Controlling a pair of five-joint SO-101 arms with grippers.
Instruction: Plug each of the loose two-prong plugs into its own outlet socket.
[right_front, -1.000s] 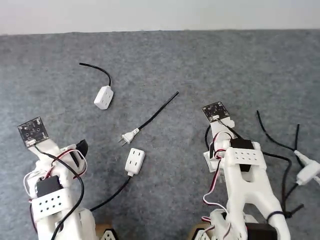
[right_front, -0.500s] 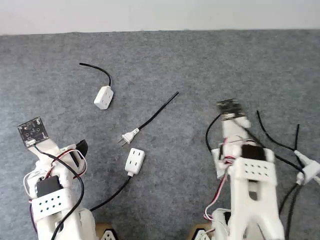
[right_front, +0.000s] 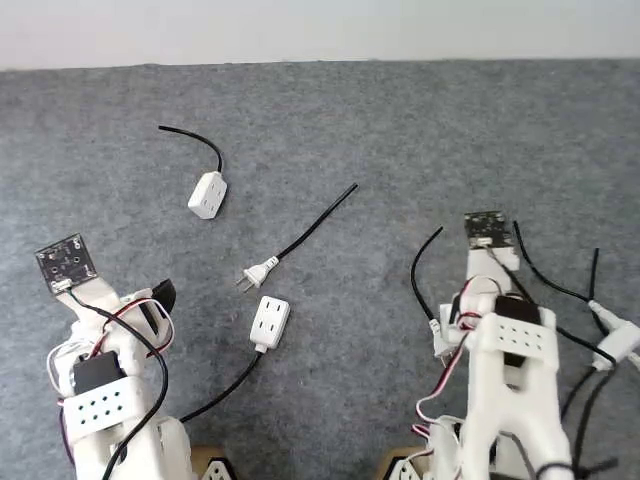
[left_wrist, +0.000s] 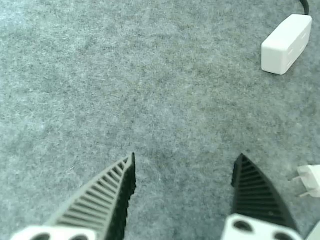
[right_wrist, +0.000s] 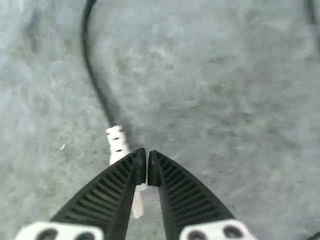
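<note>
1. My right gripper (right_wrist: 146, 153): jaws closed to a hairline gap, nothing between them. Tips are low over the grey felt-like table cover (right_front: 400, 130).
2. A small white plug on a curved black cord (right_wrist: 116, 142) lies just beside one black ribbed finger (right_wrist: 112, 192), partly tucked under it and outside the pinch line. I cannot tell if they touch. In the high view this plug lies close to my right arm, with its cord arcing away from me.
3. My left gripper (left_wrist: 186, 157): jaws spread wide and empty, with bare cover between them.
4. A white rectangular outlet socket block (right_front: 270, 321) lies between my two arms. Its black cable trails back toward my left arm's base. Nothing is plugged into it.
5. Just beyond that, near but apart, lies a white two-prong plug on a straight black cord (right_front: 262, 269). Its prongs point toward my left side and its cord runs diagonally away to the far right. It is unplugged.
6. Farther out on my left side is a second white outlet socket block (right_front: 207, 194), well apart from that plug. A short black cable curls away behind it. Its slots are unoccupied.
7. Off to my right, a white connector piece (right_front: 615, 345) lies among loose black cables. I cannot tell what it is.
</note>
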